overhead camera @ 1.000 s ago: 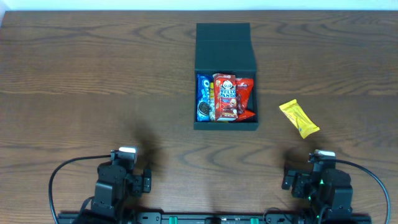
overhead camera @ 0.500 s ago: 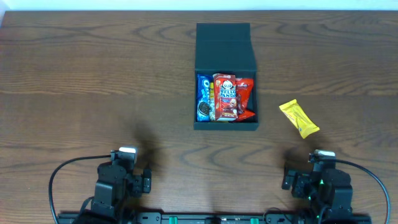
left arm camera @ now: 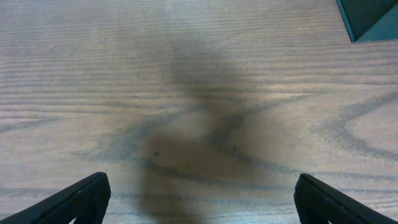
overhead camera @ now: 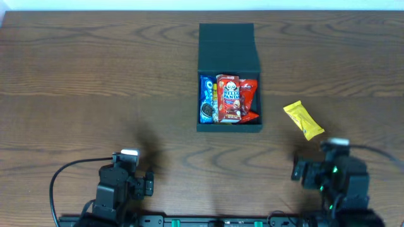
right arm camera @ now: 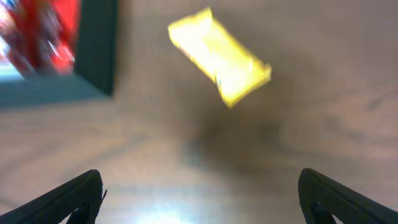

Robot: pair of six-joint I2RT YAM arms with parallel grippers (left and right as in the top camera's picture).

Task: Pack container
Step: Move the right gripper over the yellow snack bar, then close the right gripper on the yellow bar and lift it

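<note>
Overhead: the container [overhead camera: 229,79] sits open on the desk [overhead camera: 95,75] with snack packets [overhead camera: 228,98] inside. A yellow packet [overhead camera: 303,120] lies just right of it, not yet packed.

Left wrist: the left gripper [left arm camera: 199,196] has its jaws released and empty, well left of the container.

Right wrist: the right gripper [right arm camera: 199,193], jaws released and empty, faces the yellow packet. The next move likely calls for lowering over it and closing.

Soft even light, diffuse shadows, blurry right wrist view
</note>
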